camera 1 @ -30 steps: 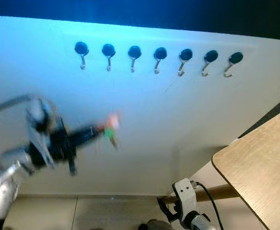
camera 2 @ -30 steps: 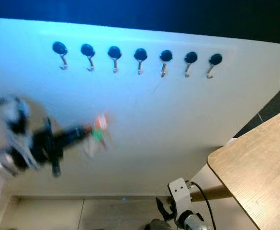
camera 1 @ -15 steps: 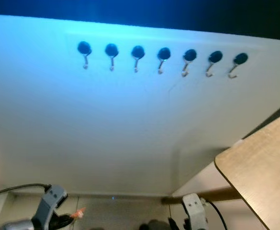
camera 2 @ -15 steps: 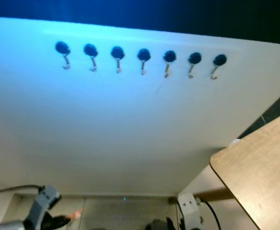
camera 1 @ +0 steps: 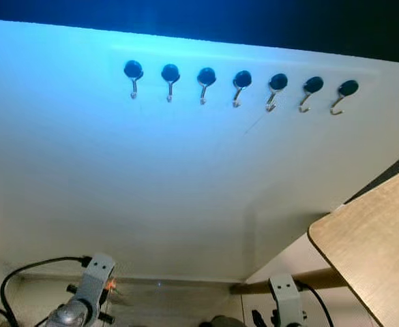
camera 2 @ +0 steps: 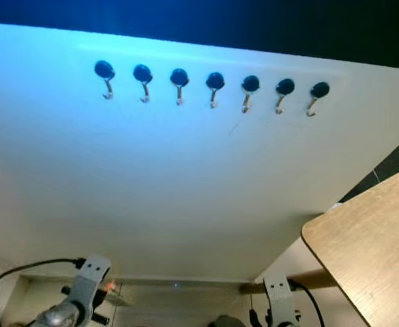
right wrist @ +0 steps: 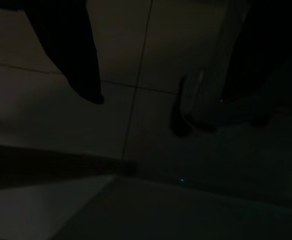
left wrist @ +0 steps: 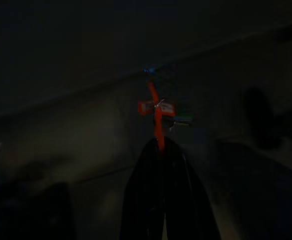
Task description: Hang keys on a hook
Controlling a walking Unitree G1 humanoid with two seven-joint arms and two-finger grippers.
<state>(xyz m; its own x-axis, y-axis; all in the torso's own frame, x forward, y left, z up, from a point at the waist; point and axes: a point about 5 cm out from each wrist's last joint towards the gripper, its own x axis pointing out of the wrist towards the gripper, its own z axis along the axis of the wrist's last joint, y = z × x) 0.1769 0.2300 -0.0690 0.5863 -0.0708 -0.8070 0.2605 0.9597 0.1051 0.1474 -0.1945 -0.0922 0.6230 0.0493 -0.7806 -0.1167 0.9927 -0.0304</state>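
at the lower left of the head view the left gripper (left wrist: 159, 145) hangs low near the floor, its silver wrist and a looping black cable (camera 1: 28, 269) showing in front of the base of the white wall (camera 1: 185, 177). its two black fingers are pressed together on the orange strap of the keys (left wrist: 158, 111); in the dark left wrist view the bunch sticks out past the fingertips, with an orange tag, a green piece and a bit of metal ring visible. in the head view only a small orange speck of the keys shows beside the wrist, well below the hooks.

high on the wall runs a row of seven hooks (camera 1: 239, 87), each a black round base with a small metal hook under it, all of them bare.

further right, at the bottom edge, the right gripper (right wrist: 150, 95) hangs idle; its wrist view is very dark, showing floor tiles and two black fingers (right wrist: 83, 65) standing apart with nothing between them. a black cable runs from that wrist.

at the far right a light wooden table (camera 1: 376, 245) juts into view, with a wooden leg (camera 1: 315, 278) below it.
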